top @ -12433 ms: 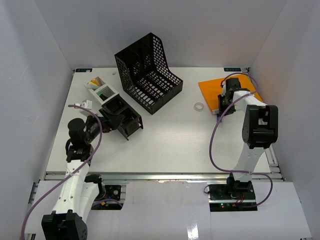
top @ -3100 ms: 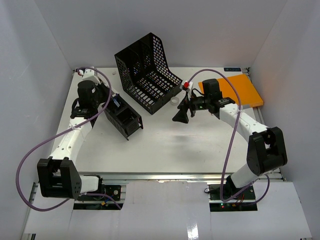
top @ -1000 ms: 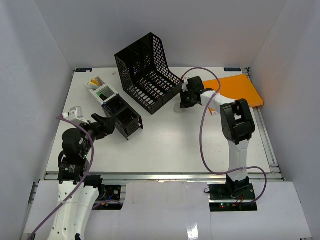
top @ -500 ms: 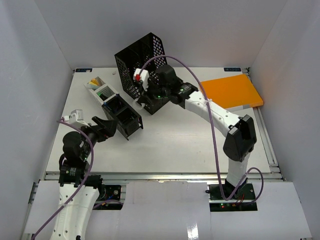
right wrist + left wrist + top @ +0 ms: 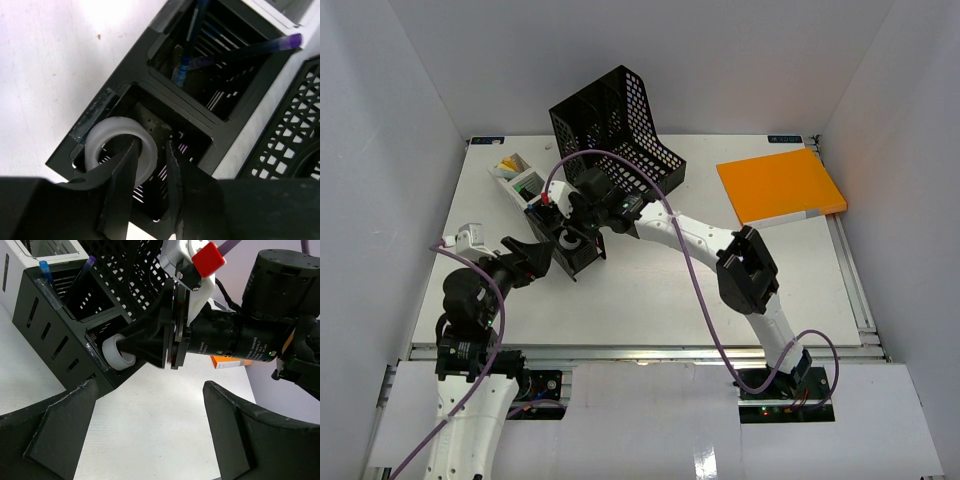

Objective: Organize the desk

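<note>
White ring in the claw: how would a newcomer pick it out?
On the white desk, beside the tall black mesh rack, lies a low black organizer. The right claw is letting go of the white ring at its end compartment; unlike the pens next door, it's pale and round.

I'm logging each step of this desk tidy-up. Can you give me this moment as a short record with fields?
right gripper: letting go of the tape roll, one finger through its hole
tape roll position: at the mouth of the black organizer's end compartment
next compartment: pens standing in it
left gripper: open, empty, facing the organizer
elsewhere on the desk: mesh file rack at the back, orange folder far right
</note>
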{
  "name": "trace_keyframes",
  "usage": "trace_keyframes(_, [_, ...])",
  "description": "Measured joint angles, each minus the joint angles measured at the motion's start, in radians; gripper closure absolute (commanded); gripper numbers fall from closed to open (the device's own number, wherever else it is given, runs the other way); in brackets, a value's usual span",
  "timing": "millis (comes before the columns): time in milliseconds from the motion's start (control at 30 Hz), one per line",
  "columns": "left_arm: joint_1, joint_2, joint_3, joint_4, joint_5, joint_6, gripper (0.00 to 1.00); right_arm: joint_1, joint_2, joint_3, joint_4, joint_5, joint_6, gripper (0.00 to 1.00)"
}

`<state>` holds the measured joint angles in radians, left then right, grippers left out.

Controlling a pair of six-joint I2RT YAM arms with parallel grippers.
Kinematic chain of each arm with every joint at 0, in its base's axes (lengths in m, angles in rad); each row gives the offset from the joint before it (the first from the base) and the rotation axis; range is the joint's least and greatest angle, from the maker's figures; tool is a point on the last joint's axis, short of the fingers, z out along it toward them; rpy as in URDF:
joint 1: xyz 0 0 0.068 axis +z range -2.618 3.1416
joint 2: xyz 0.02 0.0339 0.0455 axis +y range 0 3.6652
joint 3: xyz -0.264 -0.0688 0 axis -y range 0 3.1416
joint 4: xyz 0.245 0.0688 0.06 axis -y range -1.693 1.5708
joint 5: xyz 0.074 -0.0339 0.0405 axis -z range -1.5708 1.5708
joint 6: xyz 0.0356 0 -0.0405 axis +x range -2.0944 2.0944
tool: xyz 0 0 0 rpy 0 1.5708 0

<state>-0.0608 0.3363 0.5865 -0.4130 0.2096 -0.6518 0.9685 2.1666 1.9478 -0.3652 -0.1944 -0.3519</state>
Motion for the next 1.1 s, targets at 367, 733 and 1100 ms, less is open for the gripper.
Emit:
trace_keyframes(367, [0.0,0.0,0.0,-0.006,0.007,-0.003,0.02,-0.009,-0.06,-0.028,-0.002,0.046,-0.023,0.26])
trace_keyframes(733, [0.0,-0.005,-0.033,0.035,0.096,-0.023,0.02,-0.325,-0.469,-0.443,0.049,0.322,-0.01,0.02])
trace_keyframes(1100, [0.0,0.041,-0.1,0.151,0.238,-0.114,0.02,-0.423,-0.235,-0.684,0.005,0.836,-0.076,0.02])
